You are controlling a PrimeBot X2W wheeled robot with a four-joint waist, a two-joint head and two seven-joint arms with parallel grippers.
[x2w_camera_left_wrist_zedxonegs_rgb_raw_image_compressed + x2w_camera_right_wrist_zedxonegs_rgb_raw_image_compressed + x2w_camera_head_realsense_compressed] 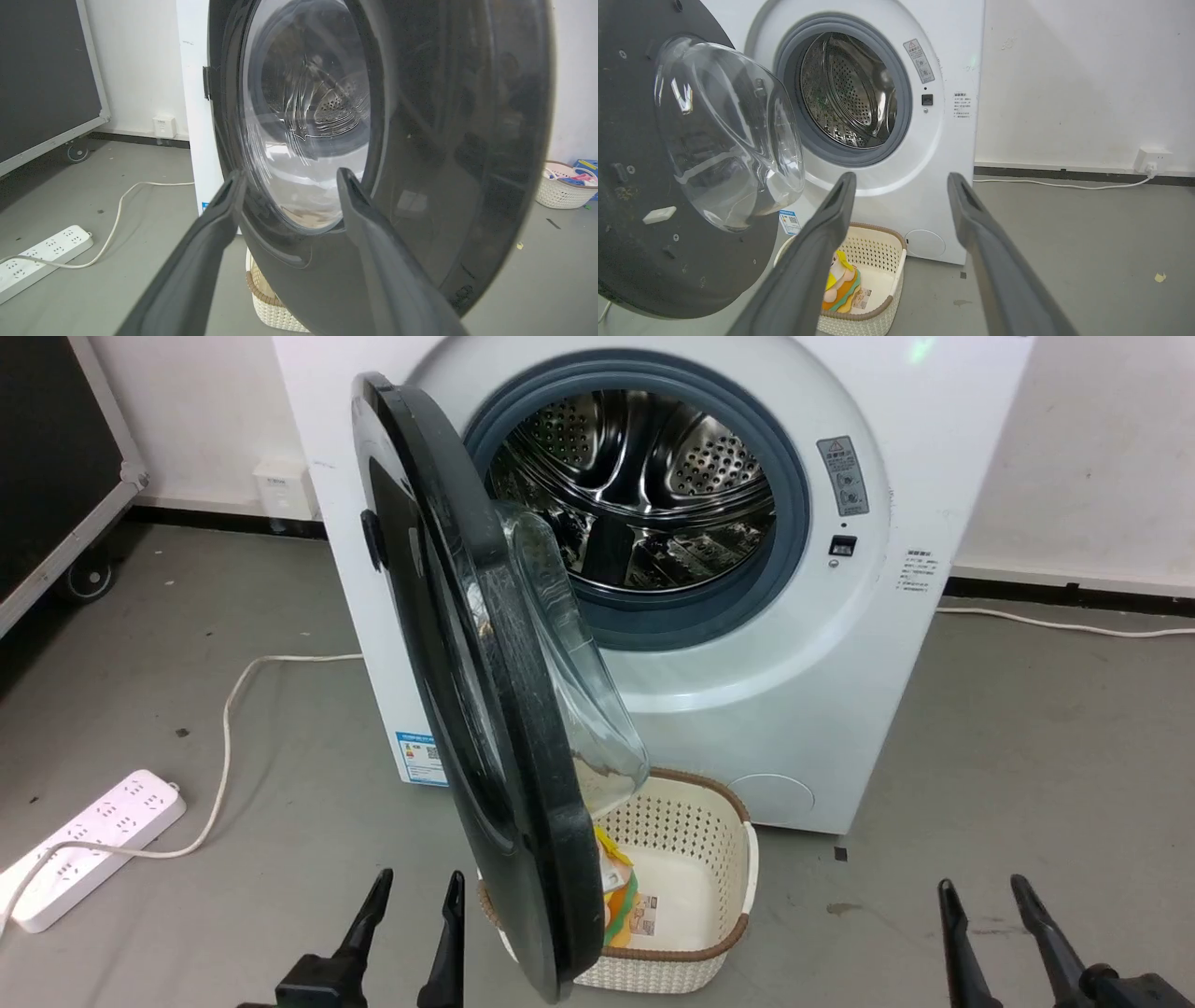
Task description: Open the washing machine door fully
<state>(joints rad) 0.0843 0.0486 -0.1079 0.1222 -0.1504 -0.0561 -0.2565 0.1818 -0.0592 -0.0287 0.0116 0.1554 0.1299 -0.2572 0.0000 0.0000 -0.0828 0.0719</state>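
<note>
While the washing machine door [420, 597] stands swung out at about a right angle from the washing machine [840, 663], its disc is upright and edge-on to the head camera. The glass bowl bulges rightward and the lower rim overhangs a cream basket [738, 859]. Grey floor [1027, 756] spreads on both sides. The left claw [420, 877] gapes wide just beside the door's outer face, and the right claw [982, 885], also wide, is well apart.

No wording is legible: the washing machine [840, 709] carries a grey warning label [843, 476] with a triangle sign beside its drum opening, a block of black print [918, 569] further right, and a blue label sticker [422, 758] with a QR code low on its front, all too small to read.
</note>
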